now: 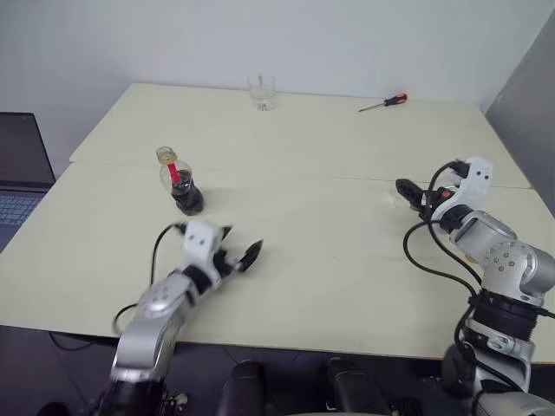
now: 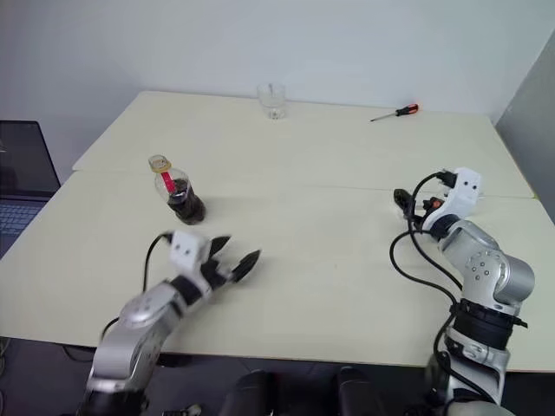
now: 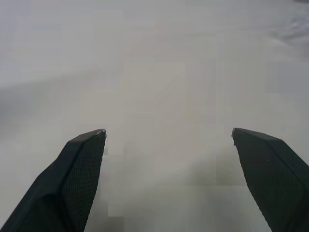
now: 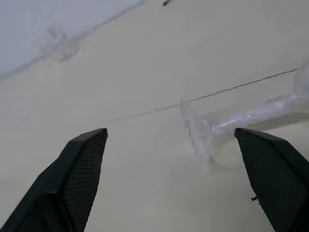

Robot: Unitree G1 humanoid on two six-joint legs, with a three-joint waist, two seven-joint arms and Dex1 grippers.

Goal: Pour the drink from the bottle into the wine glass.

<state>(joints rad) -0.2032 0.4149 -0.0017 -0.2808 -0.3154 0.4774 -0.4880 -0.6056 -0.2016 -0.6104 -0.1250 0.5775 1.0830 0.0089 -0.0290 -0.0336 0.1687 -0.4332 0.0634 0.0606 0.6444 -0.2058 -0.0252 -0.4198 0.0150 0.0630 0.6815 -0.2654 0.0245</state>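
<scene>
Found the bottle [image 1: 179,185] upright on the pale worktop [image 1: 329,260], no cap on, the drink [image 1: 187,199] dark in its lower half. Saw the left tool [image 1: 240,245] just to the near right of the bottle, apart from it, low over the worktop, fingers spread wide with nothing between them. Saw the right tool [image 1: 413,194] far to the right of the bottle, likewise spread wide and gripping nothing. Noted the wine glass [image 4: 212,126] in the right wrist view, just past that tool's fingertips, well right of the bottle, apparently lying on its side with the foot nearest and the stem running away toward the bowl; could not tell whether touched. Spotted a short clear tumbler [image 1: 262,93] beyond the bottle at the far edge, a red-handled screwdriver [image 1: 384,103] far beyond and right of the bottle, and a laptop [image 1: 17,173] left of the bottle, off the worktop.
</scene>
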